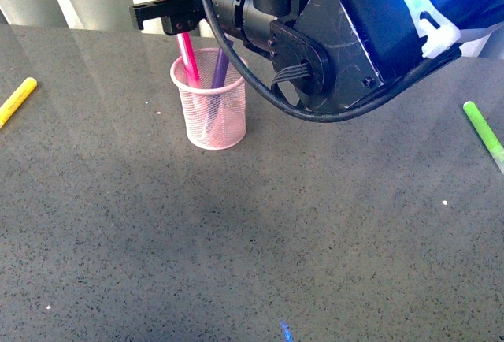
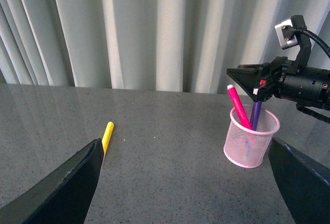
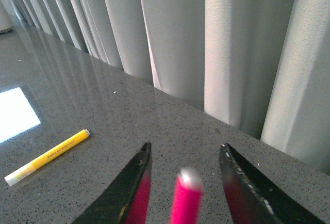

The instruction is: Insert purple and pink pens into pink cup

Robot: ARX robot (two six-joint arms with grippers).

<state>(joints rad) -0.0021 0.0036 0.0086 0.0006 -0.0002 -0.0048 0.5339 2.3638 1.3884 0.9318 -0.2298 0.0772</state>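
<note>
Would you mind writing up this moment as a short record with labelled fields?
pink cup: pink cup upright on the grey table, near the curtain
pink pen: pink pen in the cup, leaning, top between the open fingers of the right claw, not gripped
purple pen: purple pen in the cup beside the pink pen
left claw: left claw open, holding nothing, away from the cup
yellow marker: yellow marker lying on the table, far left
green marker: green marker lying on the table, far right
</note>
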